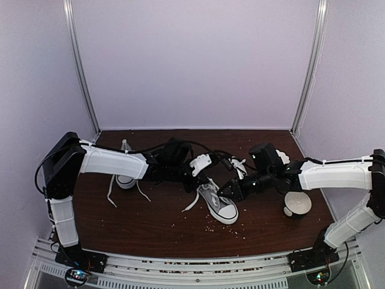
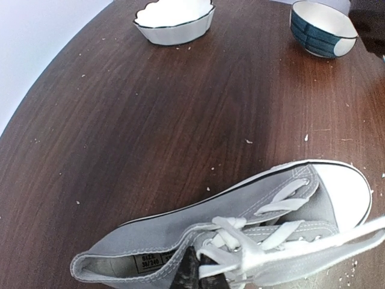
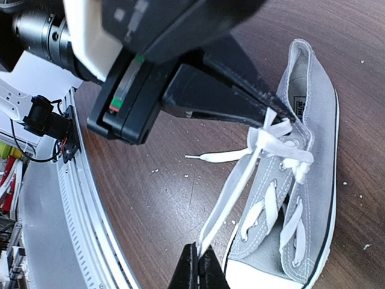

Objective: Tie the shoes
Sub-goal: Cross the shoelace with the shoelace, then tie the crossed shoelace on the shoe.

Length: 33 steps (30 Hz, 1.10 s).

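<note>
Two grippers are clamped on the laces (image 3: 280,147) of one shoe (image 3: 316,120), which sits on its sole on the tabletop (image 1: 156,223) between them. The left gripper (image 3: 271,111) has its jaws closed. Its tips are down at the top of the tongue, pinching the laces where they cross. The heel opening lies just beside this gripper, and the white toe cap points away from it toward the right gripper (image 3: 198,265). That gripper is closed too, nipping one long strand between its fingertips. The strand runs straight from there up to the crossing that the left gripper holds, and the toe cap sits just beside the right gripper's fingers. Another strand trails sideways from the crossing, its tip free. The second shoe (image 1: 125,177) stands well behind the left gripper, back along its arm and partly under it, with loose laces spread on the tabletop. Well ahead of the left gripper, beyond the held shoe, stand a white scalloped bowl (image 2: 174,18) and a blue-patterned bowl (image 2: 319,30), set apart from each other. Pale crumbs (image 1: 210,227) are scattered over the tabletop near both grippers.
</note>
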Tool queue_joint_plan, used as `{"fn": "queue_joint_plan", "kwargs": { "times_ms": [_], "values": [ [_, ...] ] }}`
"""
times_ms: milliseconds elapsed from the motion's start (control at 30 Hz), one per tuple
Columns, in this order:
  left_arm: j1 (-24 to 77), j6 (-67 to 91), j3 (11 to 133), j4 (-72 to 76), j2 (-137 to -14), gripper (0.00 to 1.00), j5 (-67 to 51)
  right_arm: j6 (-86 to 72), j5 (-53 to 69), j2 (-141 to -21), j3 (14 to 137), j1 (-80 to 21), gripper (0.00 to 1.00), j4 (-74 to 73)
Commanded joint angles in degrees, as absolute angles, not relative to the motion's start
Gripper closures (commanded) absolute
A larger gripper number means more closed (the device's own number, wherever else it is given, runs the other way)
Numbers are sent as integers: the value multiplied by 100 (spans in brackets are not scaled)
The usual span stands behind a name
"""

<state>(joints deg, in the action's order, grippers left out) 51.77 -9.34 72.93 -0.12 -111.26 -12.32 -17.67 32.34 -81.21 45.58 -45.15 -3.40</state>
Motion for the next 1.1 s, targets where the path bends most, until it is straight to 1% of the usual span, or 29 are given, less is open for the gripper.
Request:
{"fn": "queue_joint_plan", "kwargs": {
  "times_ms": [0, 167, 200, 300, 333, 433, 500, 733, 900, 1000, 1067],
  "values": [
    [5045, -966, 7389, 20, -11138, 100, -1034, -1579, 3833, -8130, 5032, -4259, 100, -1816],
    [5045, -975, 7385, -104, -11135, 100, -1165, -1398, 3336, -8494, 5533, -4137, 100, -2861],
    [5045, -982, 7413, -194, -11133, 97, -1207, -1356, 3214, -8577, 5637, -4132, 100, -3010],
    [5045, -956, 7484, -561, -11047, 62, -1210, -1167, 2802, -8836, 5935, -4110, 100, -3465],
    [5045, -936, 7423, -630, -10938, 52, -1206, -1109, 2700, -8917, 6045, -4093, 100, -3597],
    [5041, -874, 7010, -711, -10562, 36, -1273, -987, 2475, -9089, 6356, -4066, 100, -3942],
    [5036, -867, 6741, -803, -10375, 30, -1338, -976, 2436, -9113, 6476, -4011, 100, -4040],
    [5036, -1054, 6489, -1240, -10546, 28, -1259, -1007, 2716, -9107, 6618, -3788, 100, -4235],
    [5110, -1430, 7097, -2171, -11135, 28, -1562, -1044, 2716, -9184, 6647, -3655, 100, -4280],
    [5241, -1585, 7188, -2484, -11384, 29, -1478, -1046, 2688, -9262, 6694, -3598, 100, -4279],
    [5293, -1540, 7140, -2563, -11458, 32, -1197, -1022, 2641, -9308, 6725, -3575, 100, -4313]
  ]
}}
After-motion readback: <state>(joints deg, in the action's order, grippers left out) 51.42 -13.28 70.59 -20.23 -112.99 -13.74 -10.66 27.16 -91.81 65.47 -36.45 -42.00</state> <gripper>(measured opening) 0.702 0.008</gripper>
